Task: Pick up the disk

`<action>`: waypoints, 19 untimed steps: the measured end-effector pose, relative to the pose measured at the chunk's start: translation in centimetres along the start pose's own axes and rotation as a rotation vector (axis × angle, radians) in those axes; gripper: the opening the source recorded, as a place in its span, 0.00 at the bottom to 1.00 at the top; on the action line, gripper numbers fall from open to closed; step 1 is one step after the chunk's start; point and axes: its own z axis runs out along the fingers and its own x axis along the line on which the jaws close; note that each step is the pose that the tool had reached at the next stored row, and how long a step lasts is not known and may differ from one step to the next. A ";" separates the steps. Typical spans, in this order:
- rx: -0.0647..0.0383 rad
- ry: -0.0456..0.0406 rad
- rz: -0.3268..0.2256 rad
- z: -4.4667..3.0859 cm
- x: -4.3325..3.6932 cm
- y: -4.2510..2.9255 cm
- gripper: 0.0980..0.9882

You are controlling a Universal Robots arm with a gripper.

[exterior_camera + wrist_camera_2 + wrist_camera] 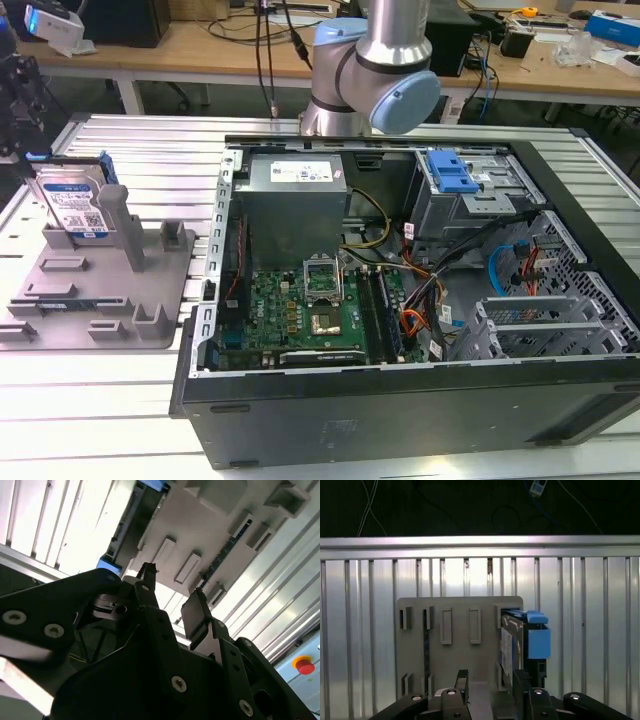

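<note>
exterior view shows you the disk (75,205) standing on its edge in the grey holder (120,300), on the exterior view's left, beside the open computer case (380,410). in the first wrist view your gripper (492,682) is spread wide and holds nothing. the disk (512,645) is close by one finger (521,680).

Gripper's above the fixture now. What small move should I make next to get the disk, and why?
Probably shift sideways toward the disk before descending. In the first wrist view the open gripper hangs over the grey fixture, and the upright disk lines up with one of its fingers instead of the gap.
</note>
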 end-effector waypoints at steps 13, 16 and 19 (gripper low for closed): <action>-0.001 0.0016 -0.003 0.38 -3.63 2.43 0.43; -0.001 0.0016 -0.002 0.39 -3.63 2.42 0.43; -0.001 0.0016 -0.002 0.46 -3.64 2.31 0.43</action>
